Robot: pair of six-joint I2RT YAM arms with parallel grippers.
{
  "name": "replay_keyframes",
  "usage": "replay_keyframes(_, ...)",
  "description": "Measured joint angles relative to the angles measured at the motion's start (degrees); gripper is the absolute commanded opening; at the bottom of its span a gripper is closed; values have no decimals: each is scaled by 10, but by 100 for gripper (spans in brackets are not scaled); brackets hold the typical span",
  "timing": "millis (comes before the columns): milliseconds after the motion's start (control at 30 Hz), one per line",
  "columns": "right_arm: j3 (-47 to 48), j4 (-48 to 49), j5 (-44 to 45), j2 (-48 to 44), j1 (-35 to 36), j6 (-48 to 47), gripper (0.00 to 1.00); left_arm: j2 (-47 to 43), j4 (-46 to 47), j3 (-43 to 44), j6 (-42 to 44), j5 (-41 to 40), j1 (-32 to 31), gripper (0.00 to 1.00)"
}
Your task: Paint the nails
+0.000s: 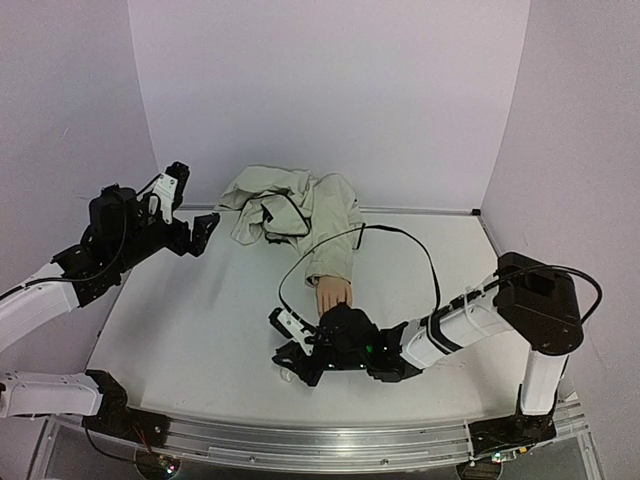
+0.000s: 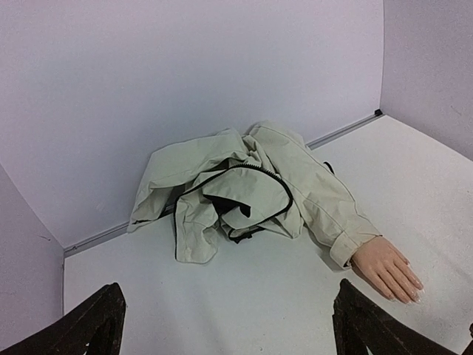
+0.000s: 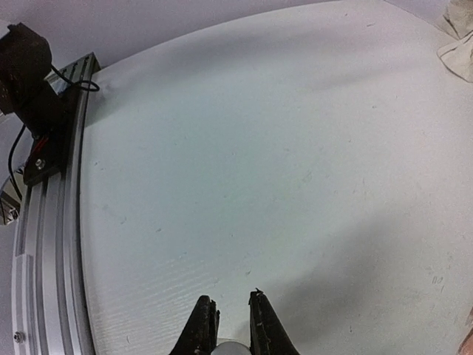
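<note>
So the mannequin hand is lying palm down about mid-table, with its fingers pointing to 6 o'clock. The beige sleeve runs up to a crumpled jacket at 12. The nails only really show in the left wrist view. They're tiny and pale and look about skin colour, so I'd say no polish is on them yet. From the top camera they're hidden under the right arm's wrist.

The right gripper sits at roughly 6-7 o'clock of the hand, right by the fingertips. Its fingers are pinched almost together, with a small white object between them at the very bottom of its own view. It's rounded, but I honestly can't tell whether it's a cap, a bottle or a brush handle. That camera is looking out over bare table toward the metal rail, not at the nails.

The left gripper is parked out at 9-10 o'clock near the back wall. Its fingers are spread wide with nothing in them.

My read is that this is the step of bringing the tool up to the nails, and no painting has been done. Next, the right wrist probably needs to swing round so the tip of whatever it's holding faces a fingertip. After that it wants a very light, slow touch, because those nails are small targets and the hand looks loose enough to get nudged. There's also a black cable looping nearby to watch.
</note>
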Motion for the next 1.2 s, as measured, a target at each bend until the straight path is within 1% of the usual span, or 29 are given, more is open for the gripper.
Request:
replay_keyframes(100, -30, 16, 18, 2, 10, 0, 0, 0, 0, 0, -9, 0, 6, 99)
replay_keyframes(233, -62, 69, 47, 2, 21, 0, 1, 0, 0, 0, -15, 1, 12, 99)
replay_keyframes(300, -75, 91, 62, 2, 26, 1, 10, 0, 0, 0, -16, 1, 14, 99)
replay_keyframes(367, -87, 112, 74, 2, 29, 3, 16, 0, 0, 0, -20, 2, 16, 99)
replay_keyframes(467, -99, 132, 88, 2, 33, 8, 40, 2, 0, 0, -24, 5, 19, 99)
replay_keyframes(533, -105, 131, 99, 2, 33, 16, 51, 3, 0, 0, -26, 6, 20, 99)
replay_keyframes(633, -112, 117, 129, 2, 34, 26, 73, 8, 0, 0, -30, 12, 24, 100)
replay_keyframes(700, -111, 104, 152, -5, 34, 32, 82, 12, 0, 0, -38, 18, 30, 99)
replay_keyframes(800, -111, 78, 178, -33, 34, 37, 92, 18, 0, 0, -51, 29, 44, 100)
replay_keyframes(933, -107, 49, 198, -101, 23, 39, 98, 24, 0, 0, -66, 37, 69, 100)
replay_keyframes(1033, -106, 33, 196, -169, -10, 45, 98, 24, 0, 0, -74, 42, 94, 99)
replay_keyframes(1100, -106, 18, 189, -212, -59, 59, 98, 24, 0, 0, -77, 45, 118, 99)
replay_keyframes(1167, -106, 0, 184, -243, -125, 74, 98, 23, 0, 0, -81, 46, 140, 99)
replay_keyframes(1200, -106, -15, 184, -258, -170, 80, 98, 23, 0, 0, -84, 46, 153, 100)
